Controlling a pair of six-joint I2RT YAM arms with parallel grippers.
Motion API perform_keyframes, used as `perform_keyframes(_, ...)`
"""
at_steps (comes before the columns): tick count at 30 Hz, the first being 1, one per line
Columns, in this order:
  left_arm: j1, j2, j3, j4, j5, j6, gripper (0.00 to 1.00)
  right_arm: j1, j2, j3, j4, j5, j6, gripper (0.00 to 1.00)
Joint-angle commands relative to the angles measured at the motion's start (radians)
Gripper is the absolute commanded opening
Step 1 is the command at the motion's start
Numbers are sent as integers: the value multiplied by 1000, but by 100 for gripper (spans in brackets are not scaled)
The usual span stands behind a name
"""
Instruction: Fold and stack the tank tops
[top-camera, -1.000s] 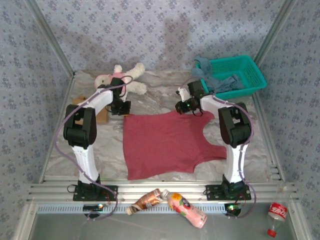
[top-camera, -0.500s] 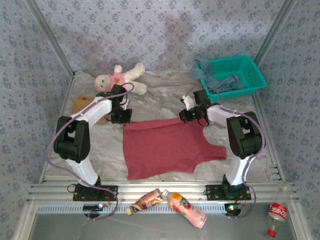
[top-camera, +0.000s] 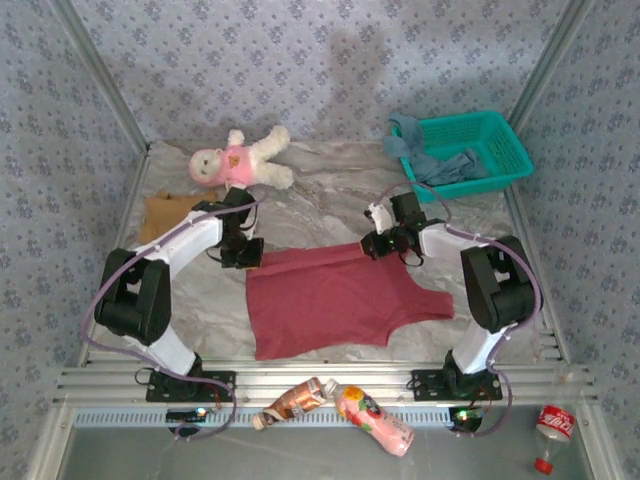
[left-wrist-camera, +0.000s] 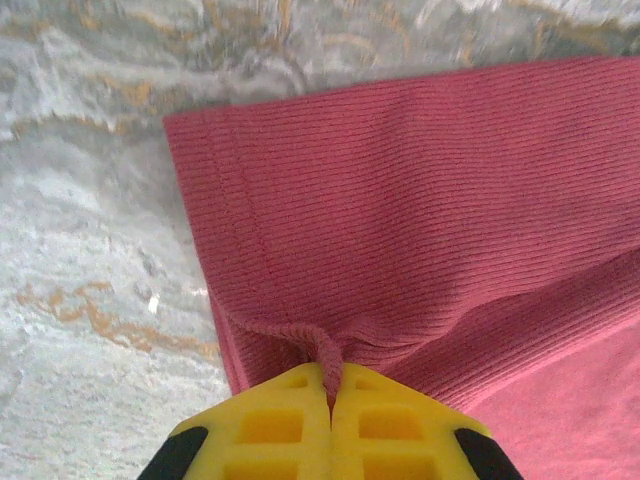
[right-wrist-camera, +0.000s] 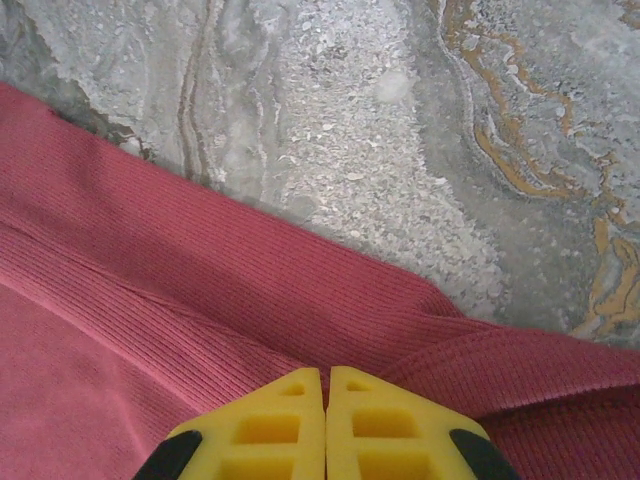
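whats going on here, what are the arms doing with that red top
Both arms are folding the dark red tank top on the table. The left jaws and the right jaws are each shut on its far edge, one towards each end, and that edge is doubled over the cloth below. The tan-brown top lies at the left. The dusty blue top sits in the teal basket.

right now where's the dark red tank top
In the top external view the dark red tank top lies at the centre front of the table, its far edge pinched by the left gripper and the right gripper.
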Motion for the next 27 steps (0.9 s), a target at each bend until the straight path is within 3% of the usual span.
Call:
perform_keyframes(1, -15, -30, -30, -30, 8, -32, 0, 13, -37, -40, -15, -2, 36, 8)
perform_keyframes(7, -41, -7, -67, -10, 18, -59, 3, 21, -39, -84, -13, 14, 76, 14)
perform_keyframes(10, -56, 0, -62, -35, 15, -63, 7, 20, -52, -90, -48, 14, 85, 24)
perform_keyframes(17, -72, -36, -66, -117, 13, -77, 29, -26, -138, -61, -150, 12, 149, 41)
perform_keyframes(21, -71, -61, -22, -163, 26, -88, 40, -71, -145, 19, -190, 112, 207, 47)
perform_keyframes(27, -74, -13, 83, -158, 36, -104, 41, -106, -25, 162, -207, 322, 301, 49)
